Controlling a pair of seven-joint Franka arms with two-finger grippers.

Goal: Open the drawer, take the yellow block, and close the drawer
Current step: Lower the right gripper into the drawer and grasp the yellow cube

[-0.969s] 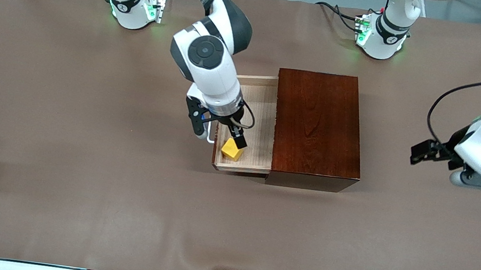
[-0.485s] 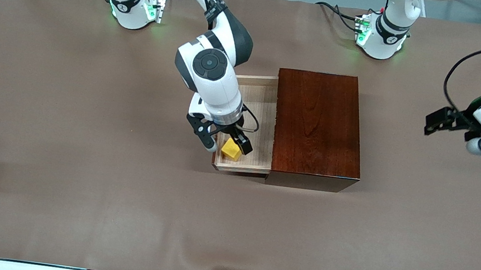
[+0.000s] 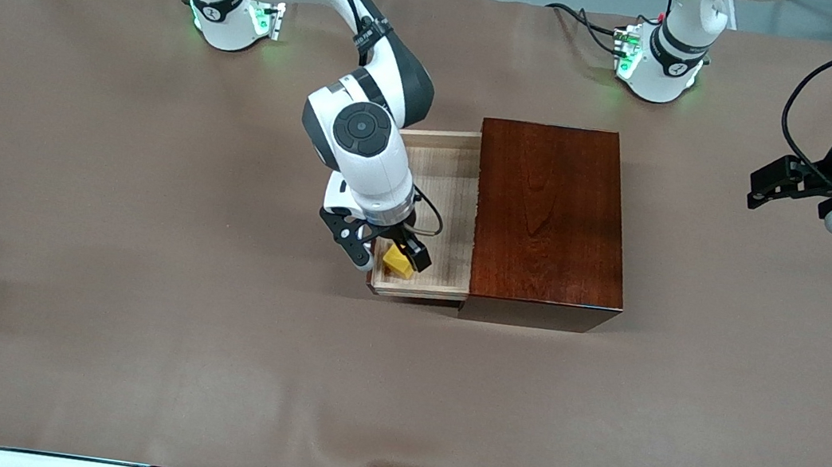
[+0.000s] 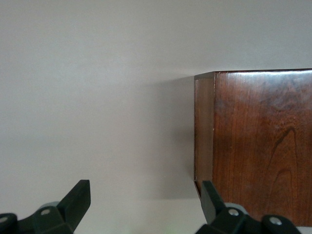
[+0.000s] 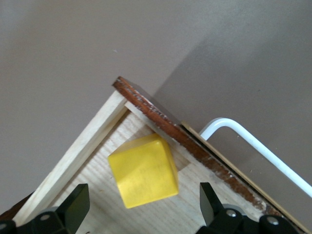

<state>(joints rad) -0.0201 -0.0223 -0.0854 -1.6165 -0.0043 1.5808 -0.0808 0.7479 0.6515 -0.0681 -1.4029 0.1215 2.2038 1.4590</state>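
Drawer (image 3: pixel 434 188) pulled out of dark reddish-brown box toward right arm's end of table; pale-wood tray, white bar handle. Yellow block (image 3: pixel 398 262), small bright cube, lying inside tray, in front corner nearest front camera, turned slightly askew to tray walls

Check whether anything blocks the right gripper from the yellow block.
Nothing visible does. The right gripper is open, right above the block, which lies uncovered in a corner of the open drawer, close to its walls. The left gripper waits, open, off toward the table's end.
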